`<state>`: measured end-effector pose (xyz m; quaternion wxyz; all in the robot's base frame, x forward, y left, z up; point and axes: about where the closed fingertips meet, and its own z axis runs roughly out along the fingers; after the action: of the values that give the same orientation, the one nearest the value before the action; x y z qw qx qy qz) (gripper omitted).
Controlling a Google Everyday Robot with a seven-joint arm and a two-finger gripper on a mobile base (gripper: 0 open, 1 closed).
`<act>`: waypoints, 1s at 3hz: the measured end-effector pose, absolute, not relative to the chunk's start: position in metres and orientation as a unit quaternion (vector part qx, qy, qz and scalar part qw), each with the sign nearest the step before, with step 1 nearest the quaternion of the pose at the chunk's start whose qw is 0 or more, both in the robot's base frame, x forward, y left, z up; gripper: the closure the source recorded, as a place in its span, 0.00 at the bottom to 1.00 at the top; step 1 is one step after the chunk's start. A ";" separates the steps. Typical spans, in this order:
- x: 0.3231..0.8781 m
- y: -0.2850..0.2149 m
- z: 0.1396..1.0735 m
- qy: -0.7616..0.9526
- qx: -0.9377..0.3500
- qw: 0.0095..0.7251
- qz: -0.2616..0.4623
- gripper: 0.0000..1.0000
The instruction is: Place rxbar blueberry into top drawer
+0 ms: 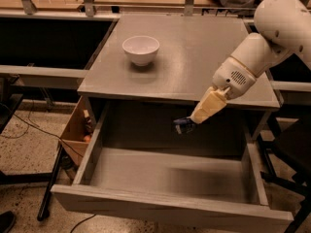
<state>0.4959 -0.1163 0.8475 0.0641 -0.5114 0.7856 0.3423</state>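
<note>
The gripper (194,121) hung just under the front edge of the tabletop (194,57), its fingers clamped on the bar (182,126), which jutted from their tips over the rear of the open drawer (170,208), the floor lying directly below.
</note>
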 end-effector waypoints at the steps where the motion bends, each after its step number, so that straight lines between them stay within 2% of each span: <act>1: 0.498 -0.115 0.845 0.786 -0.512 0.062 0.341 0.76; 3: 0.510 -0.119 0.849 0.794 -0.511 0.076 0.319 0.29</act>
<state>0.5101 -0.1187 0.8491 0.0760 -0.5114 0.7942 0.3193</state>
